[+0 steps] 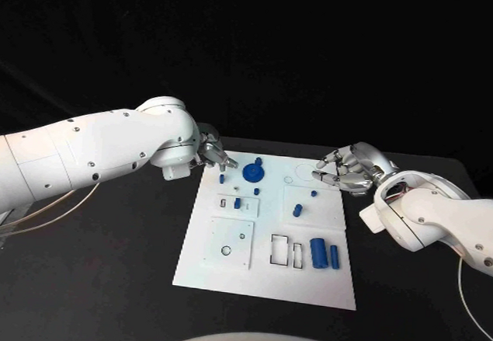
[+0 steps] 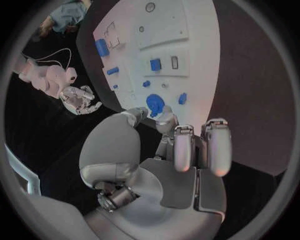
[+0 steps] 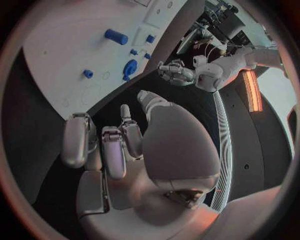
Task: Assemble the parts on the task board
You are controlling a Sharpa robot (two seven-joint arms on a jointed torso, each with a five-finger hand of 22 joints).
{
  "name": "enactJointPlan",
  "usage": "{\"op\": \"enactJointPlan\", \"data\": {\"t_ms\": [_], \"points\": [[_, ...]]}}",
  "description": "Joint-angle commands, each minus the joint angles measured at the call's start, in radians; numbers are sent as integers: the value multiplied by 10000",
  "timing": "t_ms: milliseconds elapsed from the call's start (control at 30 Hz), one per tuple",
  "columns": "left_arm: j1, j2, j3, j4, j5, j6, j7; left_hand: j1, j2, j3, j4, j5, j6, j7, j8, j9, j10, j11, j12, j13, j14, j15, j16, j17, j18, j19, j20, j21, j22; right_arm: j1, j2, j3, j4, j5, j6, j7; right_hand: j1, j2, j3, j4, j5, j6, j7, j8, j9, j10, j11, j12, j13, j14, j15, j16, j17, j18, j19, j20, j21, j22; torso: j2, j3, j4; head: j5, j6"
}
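The white task board point(image 1: 268, 269) lies in the middle of the black table. Near its far end sits a round blue disc part point(image 1: 253, 172), with small blue pegs point(image 1: 238, 203) in front of it. Two blue cylinders point(image 1: 324, 254) lie near the right edge, beside rectangular slots. My left hand point(image 1: 214, 154) hovers at the board's far left corner, fingers apart and holding nothing. The left wrist view shows that hand point(image 2: 169, 160) just short of the disc point(image 2: 155, 103). My right hand point(image 1: 347, 170) hangs over the far right corner, loosely curled and empty. Its wrist view shows that hand's point(image 3: 144, 150) fingers point(image 3: 78, 140) curled near the board's edge.
A raised white panel point(image 1: 231, 243) with round holes takes up the board's near left. Bare black table point(image 1: 106, 271) lies on both sides of the board. Cables point(image 1: 42, 212) trail under my left arm.
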Motion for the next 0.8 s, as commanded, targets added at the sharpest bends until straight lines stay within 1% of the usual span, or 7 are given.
{"op": "enactJointPlan", "data": {"t_ms": [33,133,300,500,633,667,800], "points": [[60,153,9,-375,-8,326,20,125,30,-155,5,58,-92,90,-249,-208,-24,126,-26,-22,1027,107,45,2502,-203,312,105,-53,1560,-8,11,0,3,-77,94,2,-104,-5,60,-11,-33,-72,5,57,14,-32,-7,-32,216,917,-61,-37,2207,187,-74,16,-21,402,23,-16,-8,21,16],[81,309,8,-731,-46,513,34,141,51,-196,6,50,-113,114,-344,-294,-46,147,-44,-52,1026,125,41,2497,-201,309,123,-59,1557,-8,13,0,9,-77,93,1,-104,-5,60,-11,-33,-72,5,57,14,-32,-7,-32,216,917,-61,-37,2207,187,-74,16,-21,402,27,-11,0,40,24],[85,566,-1,-1225,-106,791,68,166,94,-233,7,23,-136,140,-441,-386,-64,170,-50,-63,1025,146,39,2494,-200,306,144,-63,1557,-8,18,0,20,-77,97,1,-104,-5,60,-11,-33,-72,5,57,14,-32,-7,-32,216,917,-61,-37,2207,187,-74,16,-21,402,52,-34,-9,54,37],[45,872,-68,-1781,-132,1073,105,187,133,-248,5,-20,-131,151,-483,-433,-81,182,-59,-77,1025,158,40,2496,-199,302,156,-69,1554,-8,22,0,35,-84,102,1,-104,-5,60,-11,-33,-72,5,57,14,-32,-7,-32,216,917,-61,-37,2207,187,-74,16,-21,402,86,-58,-12,63,35],[5,1049,-128,-2112,-140,1230,130,200,154,-256,4,-54,-122,157,-502,-458,-85,188,-55,-73,1025,164,39,2494,-197,298,163,-74,1550,-8,25,1,39,-86,106,1,-104,-5,60,-11,-33,-72,5,57,14,-32,-7,-32,216,917,-61,-37,2207,187,-74,16,-21,402,85,-57,-13,58,10],[-12,1109,-150,-2220,-141,1290,146,207,164,-261,3,-73,-117,160,-511,-471,-86,190,-52,-70,1025,167,40,2495,-198,300,166,-72,1554,-8,28,1,40,-87,107,2,-101,-2,72,-21,-21,-78,3,62,25,-33,-10,-34,213,917,-63,-37,2206,186,-71,15,-22,403,74,-49,-16,55,-2],[-62,1219,-187,-2420,-135,1437,189,221,183,-286,3,-143,-99,168,-538,-510,-101,199,-56,-78,1026,175,43,2499,-197,299,176,-75,1554,-8,34,1,44,-88,109,4,-101,-2,72,-21,-21,-78,3,62,25,-33,-10,-34,213,917,-63,-37,2206,186,-71,15,-22,403,72,-50,-16,44,-15]]}}
